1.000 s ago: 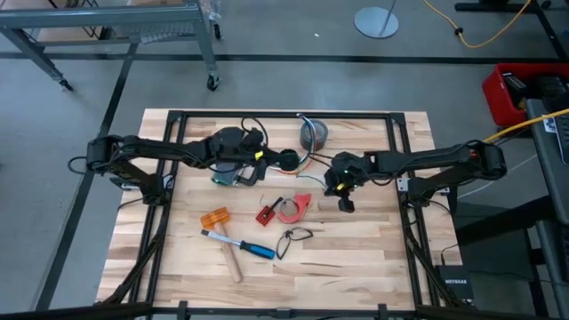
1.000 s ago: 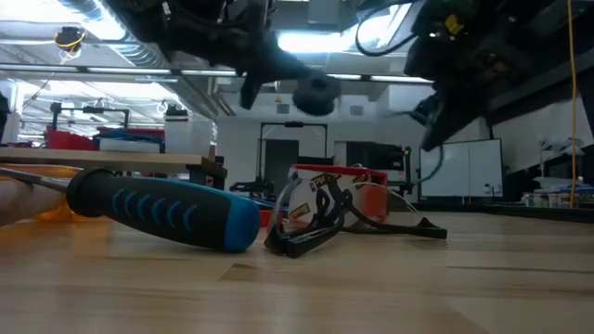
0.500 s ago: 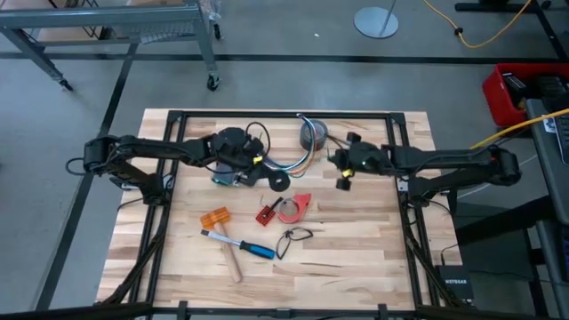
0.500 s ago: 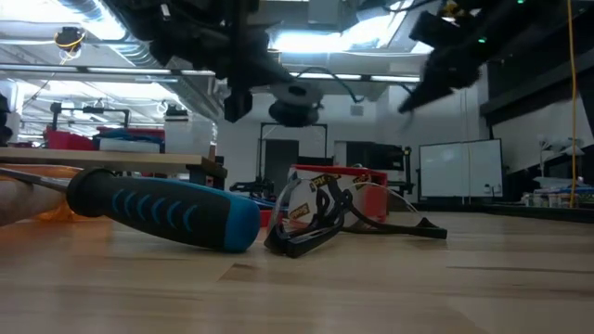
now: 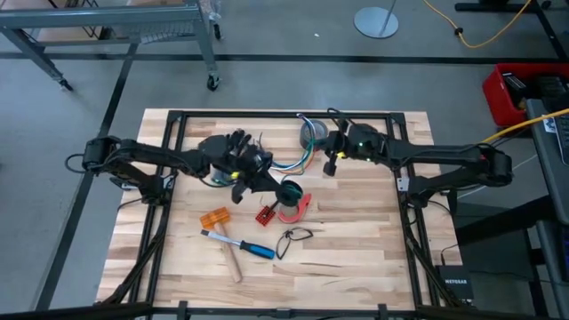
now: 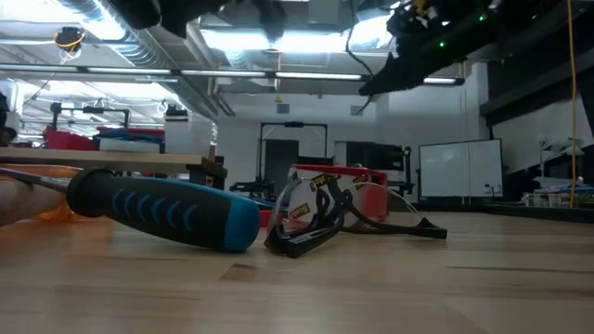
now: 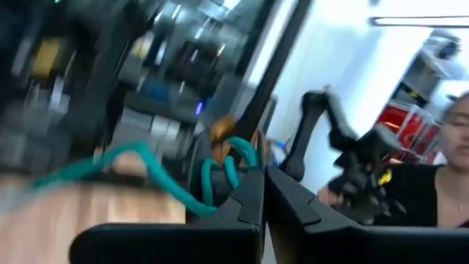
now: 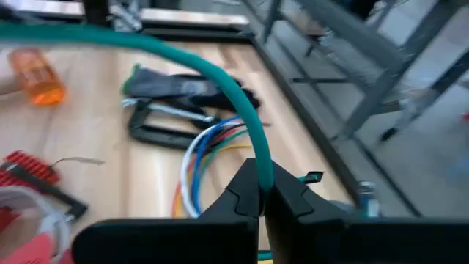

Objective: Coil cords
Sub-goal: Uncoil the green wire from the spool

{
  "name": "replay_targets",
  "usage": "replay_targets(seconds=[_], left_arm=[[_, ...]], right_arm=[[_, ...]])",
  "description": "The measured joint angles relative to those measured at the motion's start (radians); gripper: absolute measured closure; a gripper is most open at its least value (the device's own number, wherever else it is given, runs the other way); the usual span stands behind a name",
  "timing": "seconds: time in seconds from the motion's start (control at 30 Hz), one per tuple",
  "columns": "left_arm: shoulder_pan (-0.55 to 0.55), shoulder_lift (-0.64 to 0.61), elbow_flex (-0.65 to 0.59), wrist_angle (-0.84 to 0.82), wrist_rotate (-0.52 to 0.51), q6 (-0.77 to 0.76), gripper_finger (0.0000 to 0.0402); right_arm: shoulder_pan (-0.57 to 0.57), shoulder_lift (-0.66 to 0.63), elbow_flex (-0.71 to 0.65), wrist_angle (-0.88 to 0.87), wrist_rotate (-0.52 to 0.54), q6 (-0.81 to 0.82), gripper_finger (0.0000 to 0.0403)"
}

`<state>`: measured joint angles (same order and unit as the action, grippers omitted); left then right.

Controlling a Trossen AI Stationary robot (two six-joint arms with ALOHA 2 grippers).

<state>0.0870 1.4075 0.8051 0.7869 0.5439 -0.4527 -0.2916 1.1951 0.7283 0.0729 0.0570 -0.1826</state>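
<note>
cords (image 5: 292, 164) strung between left claw (image 5: 238, 182) and right claw (image 5: 330, 162), above table (image 5: 356, 240)

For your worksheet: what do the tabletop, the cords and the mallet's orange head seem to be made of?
Tabletop: wood, pale planks with visible grain and a smooth, slightly shiny finish. Cords: thin wires in smooth, glossy sheathing, likely plastic, coloured teal, blue, white and orange. Mallet's orange head: translucent orange, probably plastic or rubber; its handle looks like bare wood.
</note>
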Motion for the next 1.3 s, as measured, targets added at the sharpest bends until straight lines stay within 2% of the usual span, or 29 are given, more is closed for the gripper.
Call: replay_targets(seconds=[0.1,0.2,0.37,0.57,0.67,0.87,1.03,1.2,1.3], left_arm=[[-0.011,0.0,0.0,0.099,-0.011,0.083,0.0401],[-0.017,0.0,0.0,0.146,-0.07,0.188,0.0401],[-0.015,0.0,0.0,0.13,-0.278,0.32,0.0401],[-0.014,0.001,0.0,0.063,-0.527,0.454,0.0401],[-0.014,0.001,0.0,0.02,-0.633,0.484,0.0401],[-0.014,0.001,0.0,-0.034,-0.719,0.513,0.0401],[-0.014,-0.006,0.0,-0.153,-0.72,0.495,0.0401],[-0.014,-0.035,0.0,-0.419,-0.71,0.373,0.0401],[-0.014,-0.057,0.0,-0.573,-0.643,0.277,0.0401]], right_arm=[[0.003,0.036,0.0,0.002,-0.067,0.008,0.0398],[0.003,0.076,0.0,0.002,-0.198,0.051,0.0398],[0.004,0.116,0.0,-0.027,-0.392,0.105,0.0398],[0.004,0.116,0.0,-0.229,-0.522,0.103,0.0398],[0.004,0.116,0.0,-0.378,-0.544,0.096,0.0397],[0.003,0.116,0.0,-0.647,-0.546,0.05,0.0398],[0.003,0.116,0.0,-0.785,-0.544,0.005,0.0397],[0.003,0.116,0.0,-0.812,-0.495,-0.032,0.0397],[0.003,0.115,0.0,-0.801,-0.455,-0.034,0.0397]])
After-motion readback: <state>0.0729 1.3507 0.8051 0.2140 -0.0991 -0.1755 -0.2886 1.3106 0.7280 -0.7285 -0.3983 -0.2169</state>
